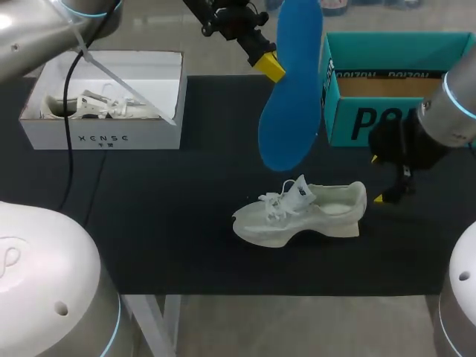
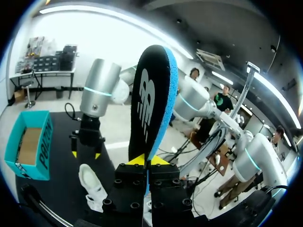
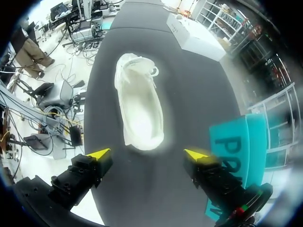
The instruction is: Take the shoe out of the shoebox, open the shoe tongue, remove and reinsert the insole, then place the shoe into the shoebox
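Head view: nearest lies the white lace-up trainer, upright on its sole on the black surface, its tongue lifted and its opening bare. Just beyond its heel hovers the right tool, fingers spread wide and holding nothing. Above and behind the trainer, the left tool is clamped on one side edge of the blue foam insole, which hangs clear of the surface. Farthest back stand the teal cardboard shoebox, open and showing nothing inside, and a white cardboard box.

The insole is out, so reinsertion appears to be the step in hand. That likely calls for lowering the insole toe-first into the opening while the right tool steadies the heel.

The insole's upper end is cut off, and the trainer's toe cavity cannot be seen.
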`<state>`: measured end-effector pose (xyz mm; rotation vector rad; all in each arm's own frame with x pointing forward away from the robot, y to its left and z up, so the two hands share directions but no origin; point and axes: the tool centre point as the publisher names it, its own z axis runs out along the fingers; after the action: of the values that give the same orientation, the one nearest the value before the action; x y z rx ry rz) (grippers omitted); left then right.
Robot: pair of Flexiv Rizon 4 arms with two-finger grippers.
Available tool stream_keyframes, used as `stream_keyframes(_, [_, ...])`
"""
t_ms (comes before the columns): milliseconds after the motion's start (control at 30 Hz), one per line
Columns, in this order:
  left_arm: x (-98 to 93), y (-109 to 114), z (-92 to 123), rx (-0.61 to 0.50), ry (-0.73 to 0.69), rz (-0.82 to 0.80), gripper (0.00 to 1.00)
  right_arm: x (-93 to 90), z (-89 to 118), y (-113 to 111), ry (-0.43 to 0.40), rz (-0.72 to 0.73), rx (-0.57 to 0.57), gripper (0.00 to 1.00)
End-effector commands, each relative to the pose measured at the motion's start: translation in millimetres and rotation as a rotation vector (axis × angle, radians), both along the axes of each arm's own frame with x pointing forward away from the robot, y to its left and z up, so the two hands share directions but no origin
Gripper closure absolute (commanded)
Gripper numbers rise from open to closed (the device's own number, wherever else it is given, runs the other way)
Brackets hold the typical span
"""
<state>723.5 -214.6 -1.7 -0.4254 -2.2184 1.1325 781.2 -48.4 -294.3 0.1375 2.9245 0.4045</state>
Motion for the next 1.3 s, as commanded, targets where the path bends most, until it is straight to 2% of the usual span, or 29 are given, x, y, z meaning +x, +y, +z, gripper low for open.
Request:
stream_keyframes(33, [0.7, 0, -1, -0.001, 0.0, -0.002, 1.0, -1.5, 0, 0, -0.003, -0.002, -0.003, 0.0])
stream_keyframes(200, [0.7, 0, -1, -0.001, 0.0, -0.002, 1.0, -0.3, 0, 3, -0.002, 0.002, 0.004, 0.0])
stream_keyframes(433, [0.7, 0, -1, -0.001, 0.0, -0.002, 1.0, 14.8, -2, 21, 0.026, -0.015, 0.037, 0.0])
stream_keyframes(667, [0.7, 0, -1, -0.001, 0.0, -0.002, 1.0, 23.2, -7, 52, 0.055, -0.022, 0.021, 0.0])
stream_keyframes(867, [0.7, 0, -1, -0.001, 0.0, -0.002, 1.0, 32.3, -19, 70, 0.072, -0.023, 0.01, 0.0])
stream_keyframes(1300, [0.7, 0, -1, -0.001, 0.0, -0.002, 1.0, 42.6, -58, 67, 0.066, -0.052, -0.038, 0.0])
